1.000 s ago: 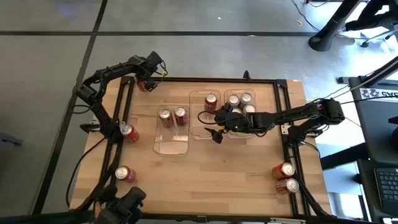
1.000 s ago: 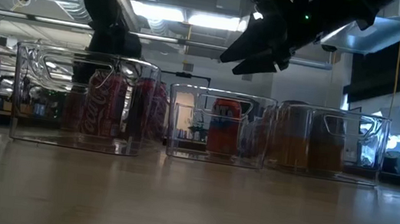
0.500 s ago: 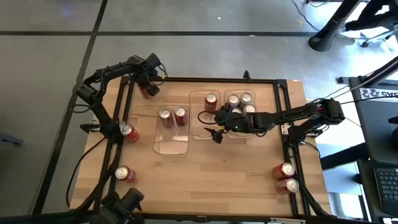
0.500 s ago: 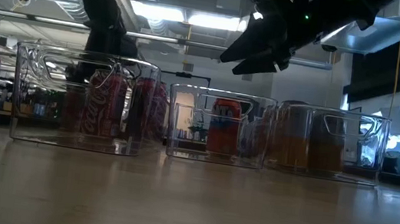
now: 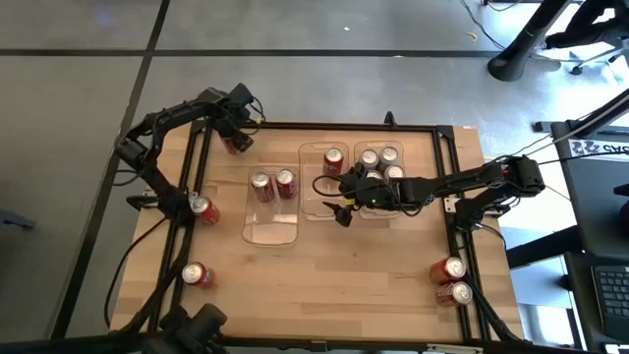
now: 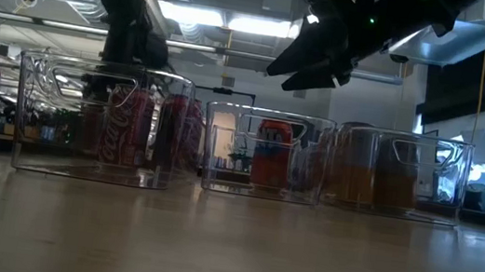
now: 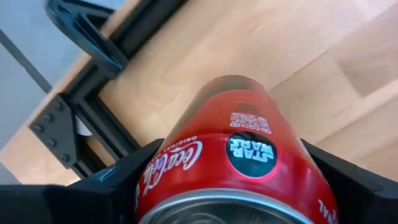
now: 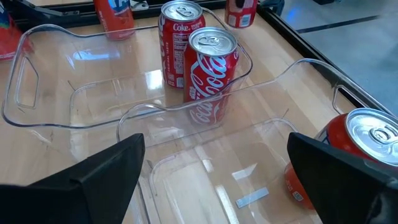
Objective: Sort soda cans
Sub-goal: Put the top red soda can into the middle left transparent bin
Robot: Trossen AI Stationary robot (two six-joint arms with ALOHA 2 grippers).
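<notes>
red can [image 7: 239, 155] at far left table corner, between left gripper [image 5: 233, 133] fingers, jaws flanking it, grip not confirmed. right gripper [image 5: 342, 200] wide open, empty, above middle tray [image 5: 316, 208].

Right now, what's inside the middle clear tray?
The middle tray holds one red can standing upright at its far end. The right gripper hangs over the near end with open jaws and covers part of the floor there, so that patch cannot be checked.
</notes>
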